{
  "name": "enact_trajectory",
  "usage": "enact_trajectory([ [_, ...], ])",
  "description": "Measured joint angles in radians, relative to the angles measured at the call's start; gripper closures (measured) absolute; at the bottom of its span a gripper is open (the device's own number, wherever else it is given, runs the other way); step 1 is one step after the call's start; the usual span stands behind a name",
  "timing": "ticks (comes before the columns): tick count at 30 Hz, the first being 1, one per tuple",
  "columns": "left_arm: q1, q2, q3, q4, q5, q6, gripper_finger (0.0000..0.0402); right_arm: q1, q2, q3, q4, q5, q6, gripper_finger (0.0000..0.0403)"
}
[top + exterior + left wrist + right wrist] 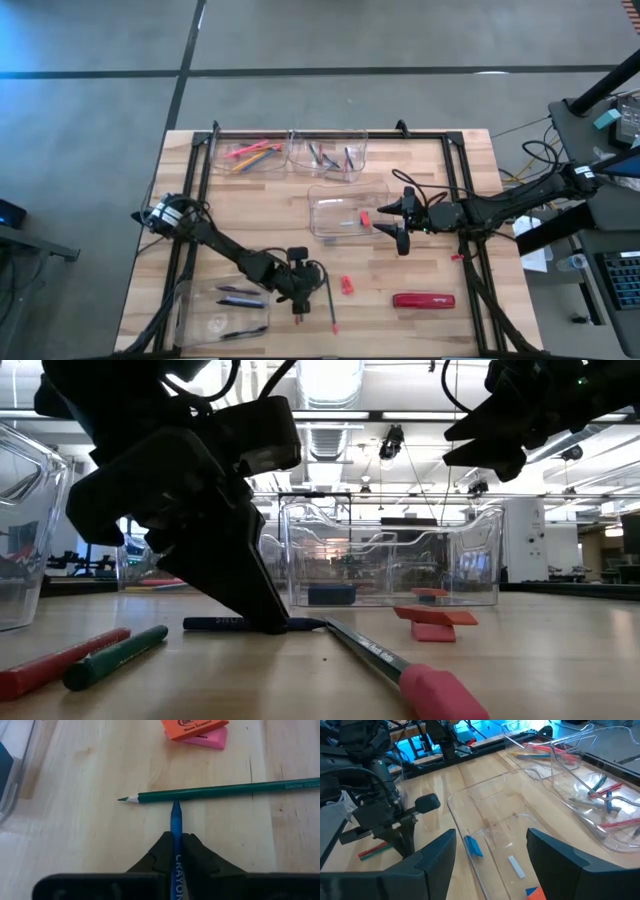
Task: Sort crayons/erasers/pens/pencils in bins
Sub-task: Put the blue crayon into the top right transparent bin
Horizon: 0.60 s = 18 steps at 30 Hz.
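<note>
Your left pincer [176, 865] is clenched on a blue crayon [176, 820] lying on the desk [420, 330] at lower centre of the high view; its long axis runs straight ahead, tip touching a green pencil [225, 791] lying crosswise. The nearest bin [195, 320] (lower left) holds dark sticks. Your right pincer [403, 221] hangs released over the middle bin [330, 195].

Crayons, pencils, erasers and four clear bins on the tabletop.
A blue crayon [176, 827] lies flat, clamped in the left pincer [175, 851], its tip touching a green pencil [225, 791] lying crosswise. An orange eraser [192, 727] rests on a pink eraser [212, 738] nearby. One bin [250, 155] holds orange and red sticks, another bin [347, 210] a small red eraser [365, 217].
</note>
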Motion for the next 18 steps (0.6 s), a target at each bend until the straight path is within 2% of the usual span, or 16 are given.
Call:
enact_trajectory([
  [12,0.004,-0.181,-0.005,-0.034,-0.003,0.072,0.0399,0.000,0.000,0.000,-0.004,0.000,0.000,0.0172],
  [16,0.013,-0.263,0.006,-0.085,-0.056,0.169,0.0400,0.000,0.000,0.000,-0.005,0.000,-0.004,0.0172],
  [18,0.033,-0.329,0.021,-0.134,-0.120,0.240,0.0400,0.000,0.000,0.000,-0.005,0.000,-0.005,0.0172],
])
